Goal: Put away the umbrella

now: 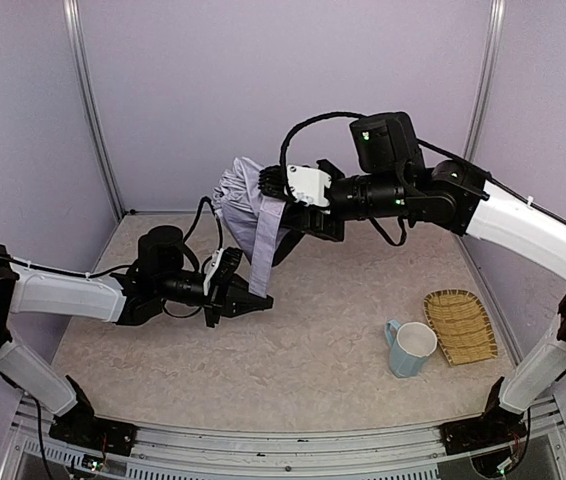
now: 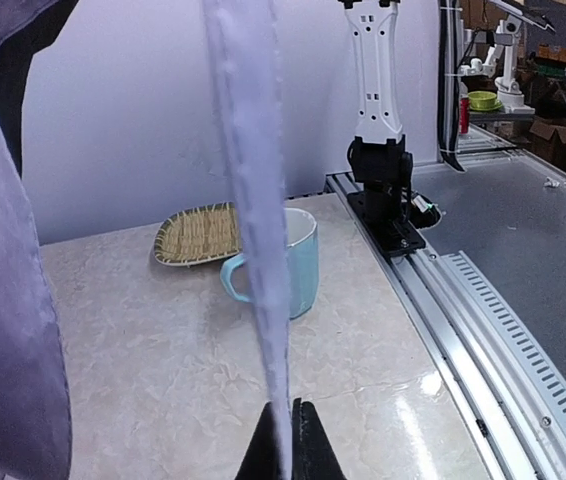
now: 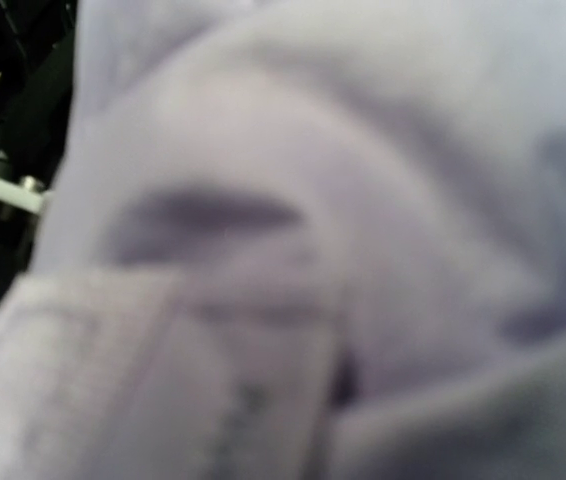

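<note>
Lavender strap (image 2: 259, 240) pinched tight in my closed left pincer (image 2: 285, 445) | right pincer (image 1: 285, 188), above it, seemingly clamps umbrella (image 1: 238, 200), view blurred | I'd hold strap taut while wrapping.

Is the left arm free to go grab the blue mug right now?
Probably not: the left tool is shut on the umbrella strap, and the mug stands far off beside the woven tray.
</note>
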Controlling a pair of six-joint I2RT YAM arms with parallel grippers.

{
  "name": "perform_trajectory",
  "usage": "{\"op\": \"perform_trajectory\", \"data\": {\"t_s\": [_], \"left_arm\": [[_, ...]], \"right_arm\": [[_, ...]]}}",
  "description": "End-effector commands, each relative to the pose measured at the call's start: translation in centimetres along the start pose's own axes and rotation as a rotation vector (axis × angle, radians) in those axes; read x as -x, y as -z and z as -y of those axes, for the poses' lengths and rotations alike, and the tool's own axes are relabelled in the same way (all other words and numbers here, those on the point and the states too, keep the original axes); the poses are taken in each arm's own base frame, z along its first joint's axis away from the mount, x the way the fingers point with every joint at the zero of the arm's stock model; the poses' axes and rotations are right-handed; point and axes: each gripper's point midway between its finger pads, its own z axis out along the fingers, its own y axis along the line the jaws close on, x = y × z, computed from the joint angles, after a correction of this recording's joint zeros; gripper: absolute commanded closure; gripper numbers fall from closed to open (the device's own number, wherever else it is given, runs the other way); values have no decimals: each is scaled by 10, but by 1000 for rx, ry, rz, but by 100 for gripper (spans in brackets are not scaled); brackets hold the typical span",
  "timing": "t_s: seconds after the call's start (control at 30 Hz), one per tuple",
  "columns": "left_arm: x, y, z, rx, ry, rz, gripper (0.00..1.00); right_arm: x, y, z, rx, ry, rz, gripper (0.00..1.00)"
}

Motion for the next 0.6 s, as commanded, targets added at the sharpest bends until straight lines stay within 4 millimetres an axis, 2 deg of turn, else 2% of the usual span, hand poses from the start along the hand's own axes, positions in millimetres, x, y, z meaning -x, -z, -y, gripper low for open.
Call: {"op": "perform_trajectory", "data": {"t_s": [0.0,0.13,0.23,0.37,0.5,0.57], "left_arm": [[1,3,2,-4,-22,-11,100],[-26,3,-12,54,-2,-92,100],[-46,2,-27,69,40,-133,100],[-59,9,-59,152,18,-169,100],[-64,12,-98,222,-42,-226,100],[-66,14,-115,237,-68,-233,100]], "right_arm": [[17,18,29,-99,-25,37,100],[30,47,51,-150,-74,84,100],[46,68,48,-117,-76,147,100],[53,76,27,-2,-86,162,100],[58,73,-9,156,-98,164,100],[68,73,-31,246,-100,172,100]]}}
